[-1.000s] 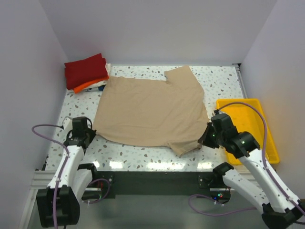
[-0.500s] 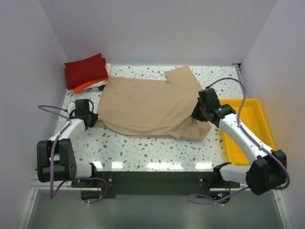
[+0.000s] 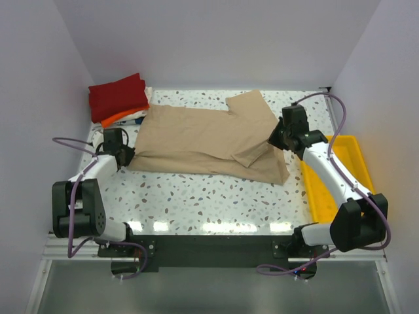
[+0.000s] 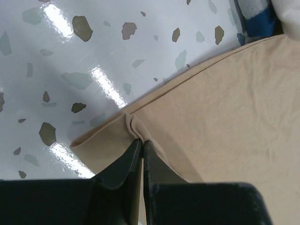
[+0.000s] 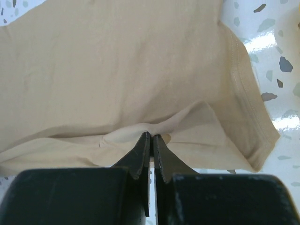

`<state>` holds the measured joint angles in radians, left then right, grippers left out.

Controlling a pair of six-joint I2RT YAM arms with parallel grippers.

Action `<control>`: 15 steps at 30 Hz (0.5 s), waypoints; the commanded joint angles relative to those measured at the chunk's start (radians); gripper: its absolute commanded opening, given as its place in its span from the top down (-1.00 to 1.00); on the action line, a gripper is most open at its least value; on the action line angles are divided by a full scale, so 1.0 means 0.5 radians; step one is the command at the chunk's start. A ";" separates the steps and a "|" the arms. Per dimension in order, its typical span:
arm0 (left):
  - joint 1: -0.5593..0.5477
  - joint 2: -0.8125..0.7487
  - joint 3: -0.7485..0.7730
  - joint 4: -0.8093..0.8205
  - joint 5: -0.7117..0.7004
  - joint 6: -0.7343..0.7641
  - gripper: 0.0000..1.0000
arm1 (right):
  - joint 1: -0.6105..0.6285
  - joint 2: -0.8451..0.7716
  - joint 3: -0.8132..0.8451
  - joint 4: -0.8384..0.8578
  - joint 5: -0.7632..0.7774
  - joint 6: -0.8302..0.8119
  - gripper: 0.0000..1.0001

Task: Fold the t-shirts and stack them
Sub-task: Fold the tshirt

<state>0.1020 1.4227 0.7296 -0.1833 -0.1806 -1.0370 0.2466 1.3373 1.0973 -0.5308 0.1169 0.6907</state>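
The tan t-shirt (image 3: 203, 140) lies across the middle of the table, its near half folded back over the far half. My left gripper (image 3: 126, 156) is shut on its left folded corner (image 4: 133, 129). My right gripper (image 3: 275, 139) is shut on its right edge, pinching a small ridge of cloth (image 5: 151, 132). The left holds the cloth low over the table, the right holds it higher. A folded dark red t-shirt (image 3: 118, 95) sits on an orange one (image 3: 116, 118) and a white one (image 3: 148, 95) at the back left.
A yellow plastic tray (image 3: 359, 171) stands at the right edge, under my right arm. Grey walls close the back and both sides. A blue and white cloth edge (image 4: 255, 16) shows by the stack.
Both grippers have carried the tan shirt's near edge away from me, folding the near half over the far half. The arms now reach further back.
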 commanded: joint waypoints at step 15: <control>-0.051 0.195 0.247 0.106 0.005 -0.037 0.80 | -0.064 0.298 0.355 0.129 -0.004 -0.096 1.00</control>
<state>0.0822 1.5120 0.8127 -0.1734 -0.1677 -1.0393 0.2203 1.4799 1.2270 -0.5003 0.1097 0.6605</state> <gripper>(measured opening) 0.096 0.019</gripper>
